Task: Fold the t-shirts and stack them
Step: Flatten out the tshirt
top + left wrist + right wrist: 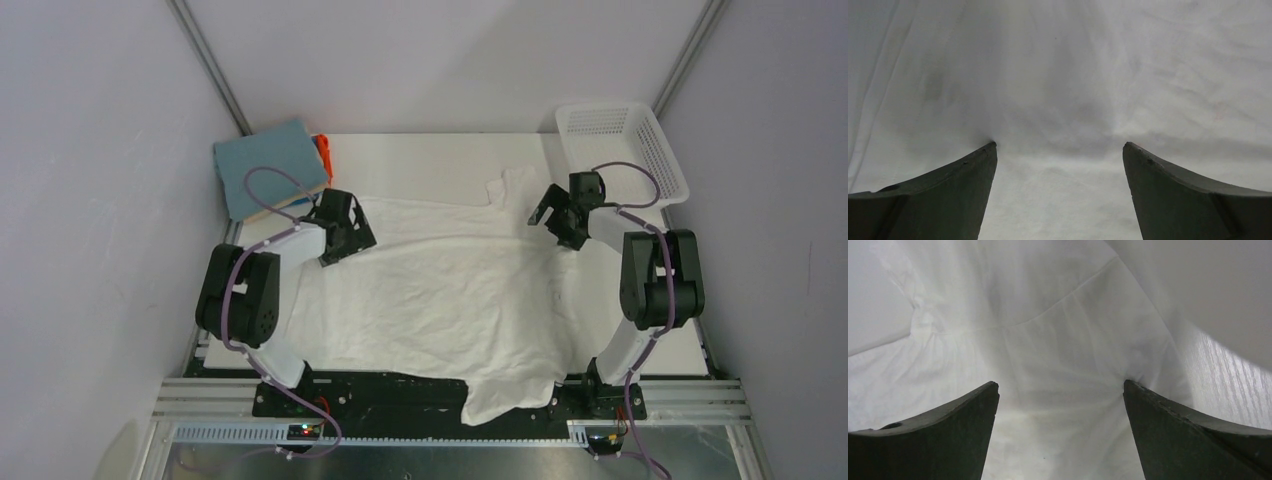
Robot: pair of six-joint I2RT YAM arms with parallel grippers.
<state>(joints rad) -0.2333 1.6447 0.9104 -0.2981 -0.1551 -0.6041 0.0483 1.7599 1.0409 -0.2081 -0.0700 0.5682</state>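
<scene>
Pale grey walls [90, 200] are closing in the workspace on three sides, with metal struts running up the two far corners; a single white table [430, 155] is filling the floor of this enclosure, its surface showing a faint wood grain in the right wrist view.

One white t-shirt [440, 290] is lying spread open across the middle of the table, lightly wrinkled; one sleeve is pointing toward the far edge, and a corner is hanging over the near edge between the arm bases.

Two dark arms are reaching in from the near edge; the left arm [245, 295] is bending over the shirt's left side, and the right arm [655, 275] is bending over its right side.

One white mesh basket [665, 150] is sitting at the far right corner, apart from the shirt.

One folded pile is sitting at the far left corner; a blue-grey t-shirt [268, 172] is lying on top, and an orange t-shirt [322, 152] is showing at the pile's right edge; how many more are lying beneath cannot be told.

The left end effector [1059, 150] is hanging spread wide above white cloth, gripping nothing; the right end effector [1060, 387] is likewise gaping wide, holding nothing, over a seam of the white shirt near its edge.
</scene>
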